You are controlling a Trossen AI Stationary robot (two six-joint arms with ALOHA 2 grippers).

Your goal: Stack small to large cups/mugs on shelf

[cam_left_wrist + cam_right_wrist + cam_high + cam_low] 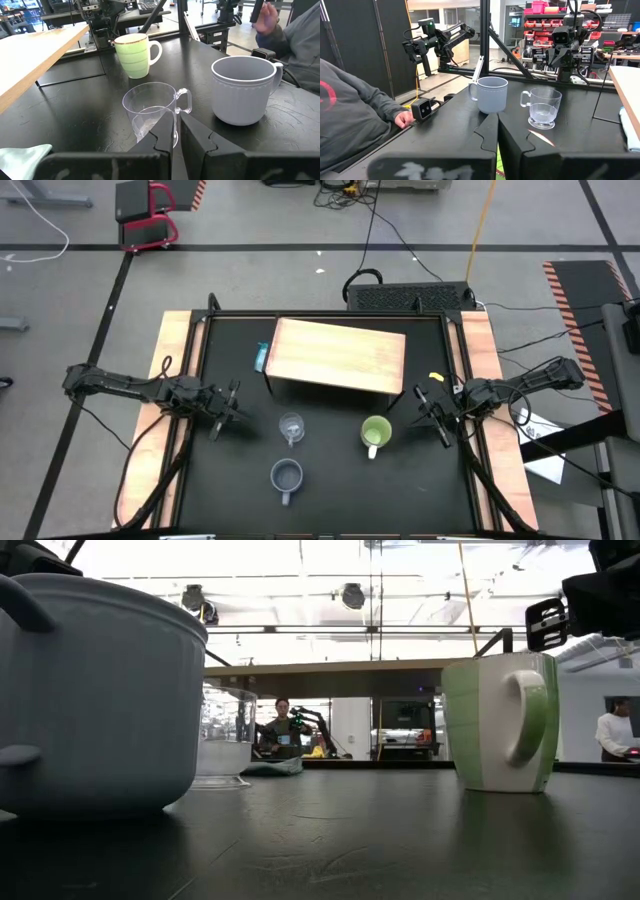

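Looking down from above, you see the shelf (pixel 338 355) in the upper middle of the frame, nothing stacked on it, with a teal cloth (pixel 261 358) just beside its left end. Below it on the black surface (pixel 330 480) stand the glass cup (pixel 291 427) left of centre, the green mug (pixel 376 433) right of centre, and the grey-blue mug (pixel 286 476) lowest, near the bottom edge, all well apart from one another. Your left hand (pixel 222 412) sits at the left of the frame and your right hand (pixel 432 415) at the right, both clear of the cups and holding nothing. From surface height, the grey-blue mug (pixel 95 695) fills the left of the frame, the glass cup (pixel 225 737) shows just behind it, and the green mug (pixel 500 720) stands at the right, handle toward you. In the left wrist view, that hand's fingers (pixel 197 140) stand almost together at the bottom, with the glass cup (pixel 152 110) just beyond them. In the right wrist view, the fingers (pixel 512 137) are pressed together, empty, with the grey-blue mug (pixel 490 94) and glass cup (pixel 543 106) farther off.
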